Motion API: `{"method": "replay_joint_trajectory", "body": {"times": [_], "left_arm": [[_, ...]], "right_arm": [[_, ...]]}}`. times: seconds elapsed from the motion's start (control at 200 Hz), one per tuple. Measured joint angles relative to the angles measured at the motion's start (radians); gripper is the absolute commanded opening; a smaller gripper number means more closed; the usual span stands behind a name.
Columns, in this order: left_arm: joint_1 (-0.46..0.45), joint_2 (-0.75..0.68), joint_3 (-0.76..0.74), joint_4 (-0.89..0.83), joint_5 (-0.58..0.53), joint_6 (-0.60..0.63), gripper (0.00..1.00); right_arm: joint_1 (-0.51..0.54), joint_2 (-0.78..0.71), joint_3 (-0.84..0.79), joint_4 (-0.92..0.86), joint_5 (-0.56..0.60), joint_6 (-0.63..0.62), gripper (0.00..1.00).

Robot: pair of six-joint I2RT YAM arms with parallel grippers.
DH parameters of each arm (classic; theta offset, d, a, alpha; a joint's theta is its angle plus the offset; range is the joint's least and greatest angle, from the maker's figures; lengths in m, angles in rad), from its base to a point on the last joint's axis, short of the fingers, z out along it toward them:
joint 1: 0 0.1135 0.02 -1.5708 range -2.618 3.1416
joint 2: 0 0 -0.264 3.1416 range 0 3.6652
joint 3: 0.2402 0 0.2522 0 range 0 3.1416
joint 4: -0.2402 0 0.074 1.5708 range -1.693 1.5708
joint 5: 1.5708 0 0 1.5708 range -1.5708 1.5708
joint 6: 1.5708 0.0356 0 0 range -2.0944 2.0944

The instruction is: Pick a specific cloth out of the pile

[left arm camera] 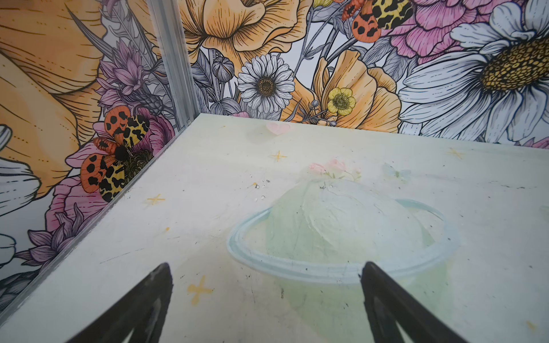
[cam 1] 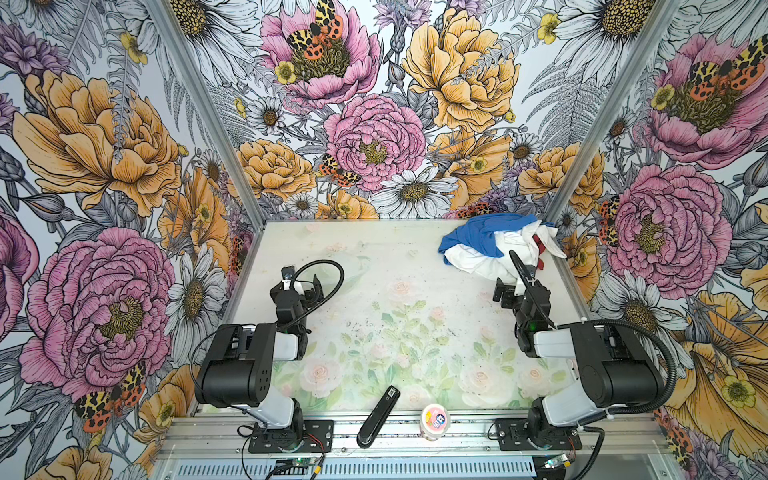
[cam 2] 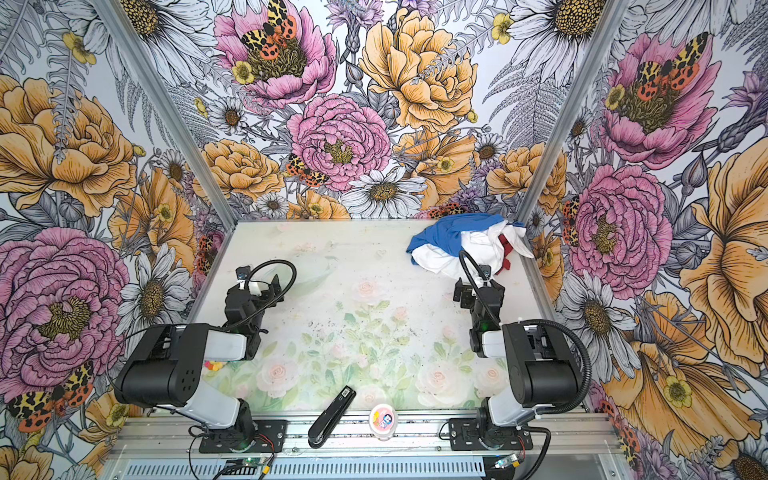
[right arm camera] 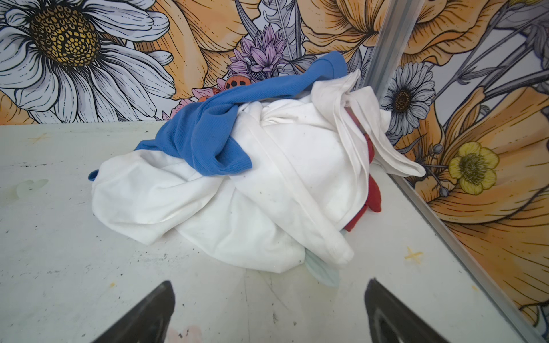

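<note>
Fingers (left arm camera: pixel 154 285) of black left gripper (left arm camera: pixel 265 268) spread wide, empty, over pale printed tabletop (left arm camera: pixel 208 193), black right gripper (right arm camera: pixel 269 286) equally wide, empty, white-and-royal-blue garment pile (right arm camera: pixel 237 202) just ahead, plain dark red cloth (right arm camera: pixel 375 190) ahead-right, tucked beneath white fabric (right arm camera: pixel 297 166).

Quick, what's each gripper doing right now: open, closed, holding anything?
Left gripper: open, holding nothing.
Right gripper: open, holding nothing, not touching the pile.

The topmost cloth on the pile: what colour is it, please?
Royal blue cloth, clearest in right wrist view.
</note>
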Motion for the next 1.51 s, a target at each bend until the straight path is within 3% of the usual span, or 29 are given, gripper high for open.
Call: {"method": "replay_joint_trajectory", "body": {"times": [0.11, 0.195, 0.275, 0.355, 0.515, 0.696, 0.851, 0.981, 1.506], "left_arm": [[-0.095, -0.071, -0.035, 0.002, -0.098, 0.041, 0.99], [-0.209, -0.196, -0.016, -0.127, -0.176, 0.061, 0.99], [-0.329, -0.278, 0.089, -0.306, -0.233, 0.095, 0.99], [-0.453, -0.287, 0.253, -0.48, -0.259, 0.119, 0.99], [-0.657, -0.233, 0.584, -0.766, -0.119, 0.153, 0.99], [-0.795, -0.1, 0.901, -1.053, 0.168, 0.253, 0.99], [-0.84, -0.048, 0.962, -1.175, 0.32, 0.356, 0.99], [-0.836, -0.011, 0.959, -1.226, 0.362, 0.4, 0.99], [-0.818, -0.011, 0.901, -1.242, 0.408, 0.407, 0.99]], "right_arm": [[0.007, -0.124, -0.045, -0.034, 0.013, -0.003, 1.0], [0.011, -0.291, -0.04, -0.147, 0.055, 0.018, 0.99], [0.011, -0.416, 0.025, -0.316, 0.093, 0.061, 1.0], [0.003, -0.441, 0.159, -0.515, 0.133, 0.125, 0.99], [-0.117, -0.291, 0.472, -0.864, 0.04, 0.265, 0.86], [-0.27, -0.133, 0.59, -1.039, -0.118, 0.398, 0.68], [-0.417, 0.084, 0.721, -1.091, -0.33, 0.507, 0.57], [-0.504, 0.263, 0.808, -1.084, -0.457, 0.557, 0.5], [-0.516, 0.497, 0.887, -0.891, -0.607, 0.755, 0.42]]}}
